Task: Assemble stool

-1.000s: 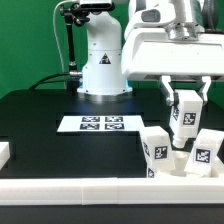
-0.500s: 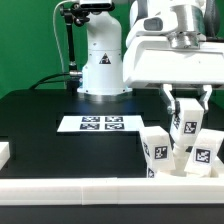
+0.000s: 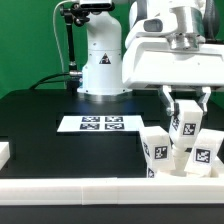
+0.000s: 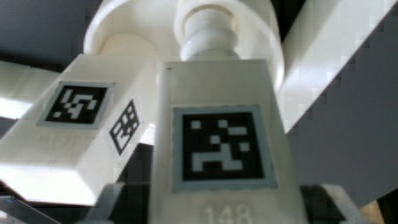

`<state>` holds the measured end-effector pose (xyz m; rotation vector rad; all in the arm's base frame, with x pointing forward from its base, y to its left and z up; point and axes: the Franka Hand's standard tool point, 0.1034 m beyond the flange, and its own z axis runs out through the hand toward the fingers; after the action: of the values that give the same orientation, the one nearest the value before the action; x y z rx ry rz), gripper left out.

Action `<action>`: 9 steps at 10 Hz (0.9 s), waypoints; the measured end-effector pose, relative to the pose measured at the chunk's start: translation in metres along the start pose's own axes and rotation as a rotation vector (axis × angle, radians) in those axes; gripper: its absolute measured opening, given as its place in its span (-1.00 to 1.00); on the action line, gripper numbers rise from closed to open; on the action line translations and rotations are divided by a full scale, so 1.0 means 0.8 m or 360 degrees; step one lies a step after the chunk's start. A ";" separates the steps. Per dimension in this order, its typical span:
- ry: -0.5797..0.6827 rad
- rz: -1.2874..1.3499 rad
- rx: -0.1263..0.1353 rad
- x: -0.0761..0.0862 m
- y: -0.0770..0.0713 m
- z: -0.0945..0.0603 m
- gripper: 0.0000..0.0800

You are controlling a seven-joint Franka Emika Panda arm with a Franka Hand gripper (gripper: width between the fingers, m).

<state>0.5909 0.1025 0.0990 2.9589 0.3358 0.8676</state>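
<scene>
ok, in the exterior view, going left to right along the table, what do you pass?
Small white block at the left edge → marker board → front stool leg → leg in the tool

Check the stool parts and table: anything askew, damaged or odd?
Nothing stands out. The hand is shut on a white plastic block leg held upright over the white round plastic seat. Two more tagged legs lean outward there. The marker board lies flat on the black table.
</scene>
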 end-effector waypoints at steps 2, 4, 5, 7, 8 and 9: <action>-0.0009 -0.0007 0.0003 -0.005 -0.003 0.004 -0.15; -0.0018 -0.0013 0.0005 -0.009 -0.006 0.007 -0.15; -0.0010 -0.0017 0.0004 -0.010 -0.005 0.007 -0.15; 0.0012 -0.0034 -0.0002 -0.014 -0.003 0.005 -0.15; 0.0035 -0.0043 -0.0008 -0.017 -0.002 0.004 -0.15; 0.0035 -0.0046 -0.0008 -0.018 -0.002 0.003 -0.15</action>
<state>0.5804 0.1009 0.0891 2.9341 0.3762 0.8972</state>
